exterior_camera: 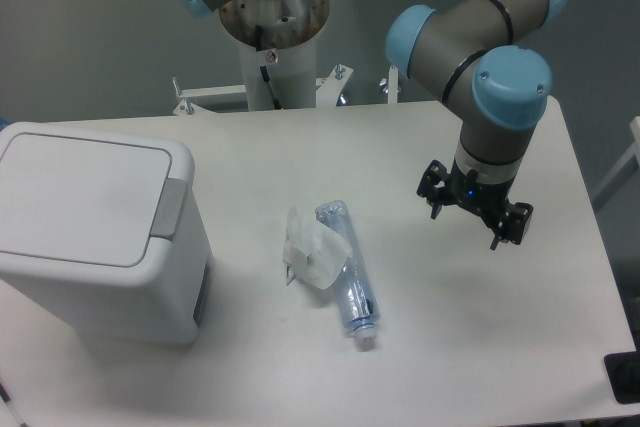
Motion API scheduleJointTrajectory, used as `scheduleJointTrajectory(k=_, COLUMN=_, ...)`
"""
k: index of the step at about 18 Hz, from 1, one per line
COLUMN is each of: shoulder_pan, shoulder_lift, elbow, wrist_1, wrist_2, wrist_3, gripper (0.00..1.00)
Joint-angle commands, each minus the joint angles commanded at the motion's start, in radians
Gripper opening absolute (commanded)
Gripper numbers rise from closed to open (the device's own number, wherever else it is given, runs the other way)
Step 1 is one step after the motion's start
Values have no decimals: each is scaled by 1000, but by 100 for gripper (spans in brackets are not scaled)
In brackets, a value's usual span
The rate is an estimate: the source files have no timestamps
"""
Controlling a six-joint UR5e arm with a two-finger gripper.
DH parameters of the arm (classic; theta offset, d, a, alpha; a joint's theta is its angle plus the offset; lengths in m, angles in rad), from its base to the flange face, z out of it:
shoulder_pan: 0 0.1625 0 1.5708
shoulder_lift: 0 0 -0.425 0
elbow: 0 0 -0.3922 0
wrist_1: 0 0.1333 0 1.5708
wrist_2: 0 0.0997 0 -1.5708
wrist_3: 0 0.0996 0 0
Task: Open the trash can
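Note:
The trash can (95,237) is a large white boxy bin at the left edge of the table. Its flat white lid (80,197) lies shut, with the grey push tab (168,209) on the lid's right side. My gripper (470,219) hangs over the right part of the table, far to the right of the bin. It points down, its black fingers are spread apart and nothing is between them.
A clear plastic bottle (352,282) lies on its side in the middle of the table, with a crumpled white tissue (314,247) against it. The arm's base column (272,47) stands at the table's back edge. A dark object (625,379) sits at the front right corner.

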Motion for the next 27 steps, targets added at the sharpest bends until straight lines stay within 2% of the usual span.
scheduleJointTrajectory(k=5, shoulder_pan=-6, shoulder_lift=2, elbow=-17, wrist_1=9, wrist_2=-5, wrist_3=-41, gripper=100)
scheduleJointTrajectory(k=8, shoulder_pan=-8, shoulder_lift=5, elbow=-49, wrist_1=121, wrist_2=-8, wrist_3=-136, gripper=100)
scheduleJointTrajectory(k=10, shoulder_pan=-20, shoulder_lift=11, elbow=-74, wrist_1=144, wrist_2=-8, wrist_3=-188, gripper=100)
scheduleJointTrajectory(k=14, shoulder_pan=-43, shoulder_lift=14, elbow=-71, wrist_1=144, wrist_2=-17, wrist_3=-305, gripper=100)
scheduleJointTrajectory(k=17, shoulder_pan=-51, shoulder_lift=18, elbow=-67, wrist_1=144, wrist_2=-38, wrist_3=-344, gripper=100)
scheduleJointTrajectory(k=20, shoulder_pan=-45, shoulder_lift=35, elbow=-67, wrist_1=144, wrist_2=-101, wrist_3=-377, gripper=100)
scheduleJointTrajectory(k=23, shoulder_pan=-48, shoulder_lift=60, elbow=-75, wrist_1=144, wrist_2=-159, wrist_3=-495, gripper=100)
scheduleJointTrajectory(k=24, shoulder_pan=-54, shoulder_lift=80, elbow=-74, wrist_1=141, wrist_2=-208, wrist_3=-571, gripper=100)
scheduleJointTrajectory(k=27, shoulder_pan=-65, shoulder_lift=110, elbow=-71, wrist_1=135, wrist_2=-284, wrist_3=-647, gripper=100)
